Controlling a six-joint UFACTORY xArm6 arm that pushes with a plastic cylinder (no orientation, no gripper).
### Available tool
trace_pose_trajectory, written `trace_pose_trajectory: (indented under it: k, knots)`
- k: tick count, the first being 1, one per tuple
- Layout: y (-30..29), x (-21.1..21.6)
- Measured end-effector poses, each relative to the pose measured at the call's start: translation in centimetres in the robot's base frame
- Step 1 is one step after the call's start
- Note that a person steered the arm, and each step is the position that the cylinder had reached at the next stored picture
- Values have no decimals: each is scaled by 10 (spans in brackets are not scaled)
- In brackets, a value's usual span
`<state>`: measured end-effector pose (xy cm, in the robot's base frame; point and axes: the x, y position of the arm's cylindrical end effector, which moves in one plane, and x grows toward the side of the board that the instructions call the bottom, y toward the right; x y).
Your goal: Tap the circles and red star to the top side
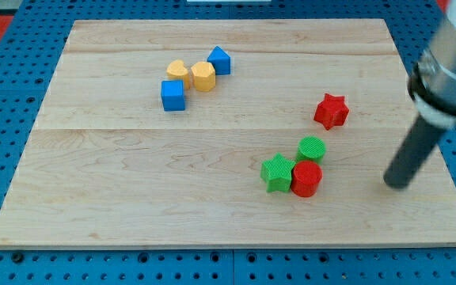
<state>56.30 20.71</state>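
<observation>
The red star (331, 110) lies at the view's right, above the middle. The green circle (311, 148) sits below it, touching the red circle (306, 179) just beneath. The green star (278, 172) touches the red circle's left side. My tip (397, 184) rests on the board at the view's right, about a hundred pixels right of the red circle and below-right of the red star. It touches no block.
A cluster stands at the view's upper left: a yellow heart (178, 73), a yellow hexagon (203, 76), a blue cube (172, 95) and a blue triangular block (219, 61). The wooden board (133, 198) lies on a blue pegboard surface.
</observation>
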Motion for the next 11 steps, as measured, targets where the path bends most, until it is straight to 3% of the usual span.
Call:
trace_pose_trajectory:
  k: [1,2,8,9,11]
  knots:
    - [-56,41]
    - [-111,28]
    - [-43,-134]
    - [-13,-106]
    - [-99,-18]
